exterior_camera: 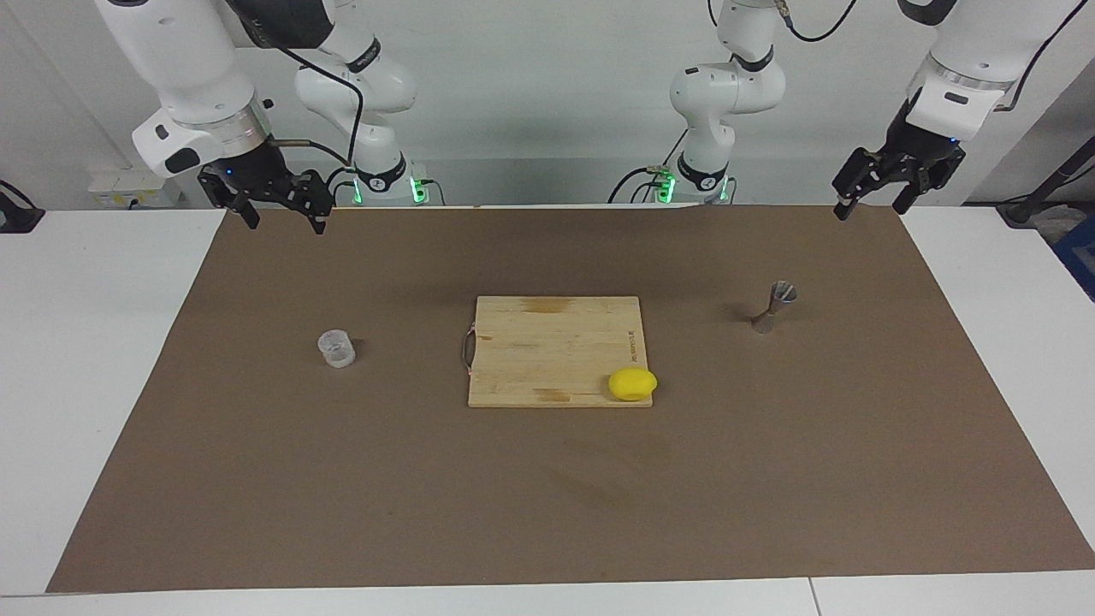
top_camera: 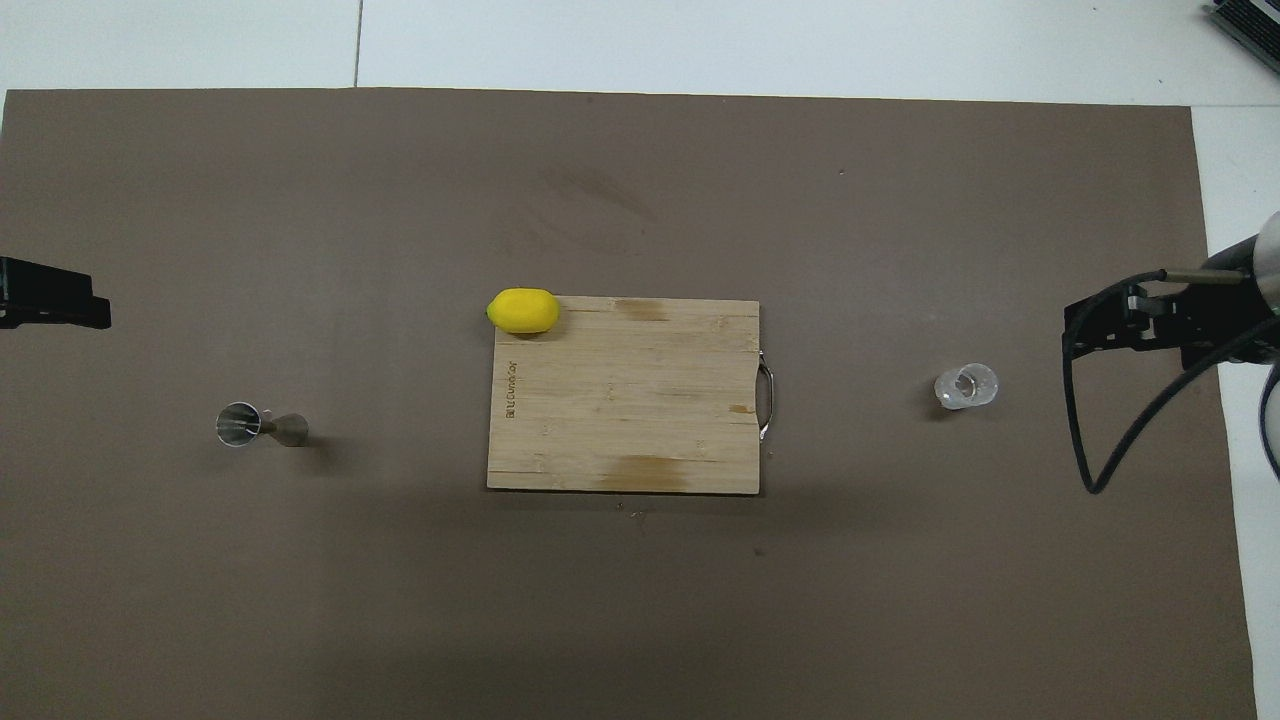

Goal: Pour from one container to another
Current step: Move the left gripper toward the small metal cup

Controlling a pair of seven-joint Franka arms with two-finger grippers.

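Note:
The small clear plastic cup stands upright on the brown mat toward the right arm's end of the table. The grey metal jigger stands upright toward the left arm's end. My right gripper hangs open and empty in the air above the mat's end on the cup's side, apart from the cup. High over the mat's end on the jigger's side, my left gripper is open and holds nothing. Both arms wait.
A wooden cutting board with a metal handle lies mid-table between cup and jigger. A yellow lemon rests on the board's corner farthest from the robots, on the jigger's side. White table surrounds the brown mat.

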